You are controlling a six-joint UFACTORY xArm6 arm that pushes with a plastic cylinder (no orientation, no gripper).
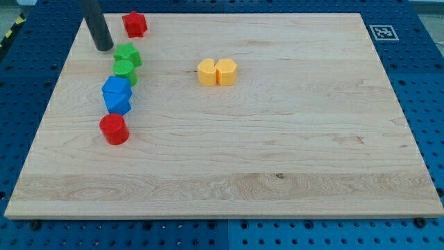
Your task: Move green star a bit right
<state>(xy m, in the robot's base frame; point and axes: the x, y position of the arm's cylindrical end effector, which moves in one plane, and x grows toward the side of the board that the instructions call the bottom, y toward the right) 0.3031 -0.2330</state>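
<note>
Green star-shaped block [128, 54] sits far-left on the light wooden desk [277, 153], touching a green round block [125, 69] just nearer than it. My tip [104, 47], end of the dark straight rod, is just left of the green star and slightly farther back, small gap, not touching as far as I can tell. No fingers on this rig, so nothing to read as apart or together.

Red star-ish block [134, 23] is farther back, right of the rod, near desk's far edge, apart from the green star.

Nearer than the green pair: two blue blocks stacked in a line, blue faceted block [116, 88] touching a second blue block [118, 103]; exact shapes hard to call. Next in line, red cylinder block [114, 129], just nearer than the blues. Whole column runs far-to-near along the left side.

Well to the right, mid-desk on the far half: two yellow blocks touching side by side, left yellow block [207, 72] and right yellow block [227, 71].

Black-white marker tag [381, 32] at far-right desk corner.
</note>
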